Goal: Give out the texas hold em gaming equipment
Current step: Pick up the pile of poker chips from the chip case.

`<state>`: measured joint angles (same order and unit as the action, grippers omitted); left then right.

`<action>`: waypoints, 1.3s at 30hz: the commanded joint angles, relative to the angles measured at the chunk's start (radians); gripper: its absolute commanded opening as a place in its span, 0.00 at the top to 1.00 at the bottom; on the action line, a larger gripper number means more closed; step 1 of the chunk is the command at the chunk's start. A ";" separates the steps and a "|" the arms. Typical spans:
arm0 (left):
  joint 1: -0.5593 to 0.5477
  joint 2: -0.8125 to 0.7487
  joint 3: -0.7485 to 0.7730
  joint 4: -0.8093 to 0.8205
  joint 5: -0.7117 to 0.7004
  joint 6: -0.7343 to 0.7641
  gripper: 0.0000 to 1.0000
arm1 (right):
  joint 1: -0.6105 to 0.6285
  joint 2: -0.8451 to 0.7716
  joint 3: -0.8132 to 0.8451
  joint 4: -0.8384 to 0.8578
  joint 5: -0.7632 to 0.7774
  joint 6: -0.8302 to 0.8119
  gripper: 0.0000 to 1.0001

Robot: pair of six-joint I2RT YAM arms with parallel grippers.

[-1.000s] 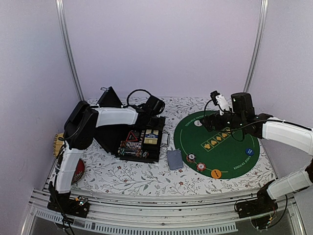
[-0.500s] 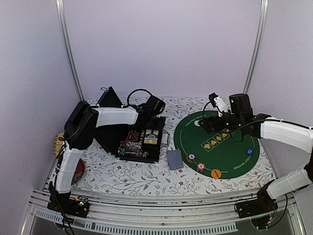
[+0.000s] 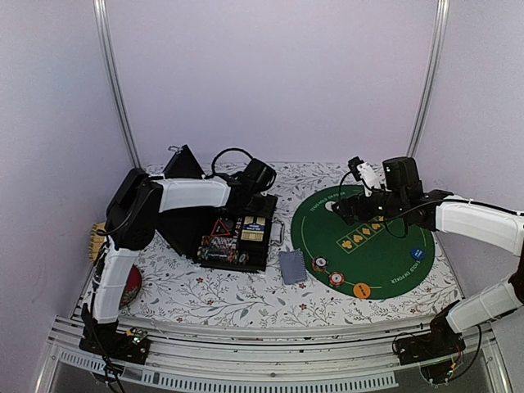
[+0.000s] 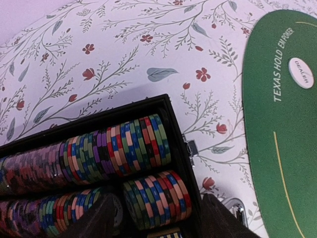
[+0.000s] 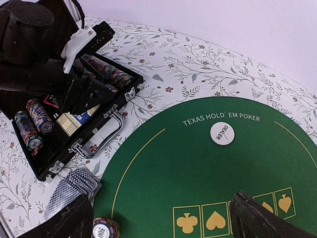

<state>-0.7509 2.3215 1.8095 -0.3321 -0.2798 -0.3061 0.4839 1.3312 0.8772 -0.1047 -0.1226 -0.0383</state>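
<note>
Top external, left to right: my left claw (image 4: 157, 201) hangs over the far end of the open black case (image 3: 237, 237). Its fingers are apart, nothing clamped. They straddle the end of the chip rows (image 4: 116, 148) packed in the case, with one finger outside the case wall. Can't tell if either finger touches.

The card deck (image 3: 291, 267) lies face down on the cloth, between the case and the green mat (image 3: 385, 237). The two loose chips (image 3: 319, 264) sit at the mat's near-left edge, just right of the deck. The orange disc (image 3: 361, 290) is on the mat's near rim. The white dealer disc (image 5: 222, 133) is on the far side of the mat, and the blue disc (image 3: 417, 254) is toward its right.

My right claw (image 5: 161, 208) hovers over the mat near the dealer disc, spread wide and empty.
</note>
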 commanded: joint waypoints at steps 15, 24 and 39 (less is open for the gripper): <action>0.017 0.062 0.035 -0.019 0.043 -0.027 0.52 | 0.001 0.031 0.038 -0.017 -0.042 -0.011 0.02; 0.027 0.061 0.027 -0.079 -0.037 -0.030 0.62 | 0.001 0.034 0.048 -0.026 -0.048 -0.015 0.02; 0.028 0.027 -0.034 -0.091 -0.018 -0.046 0.60 | 0.002 0.063 0.061 -0.039 -0.068 -0.021 0.02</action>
<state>-0.7361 2.3482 1.8183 -0.3111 -0.3042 -0.3328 0.4839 1.3823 0.9081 -0.1295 -0.1722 -0.0471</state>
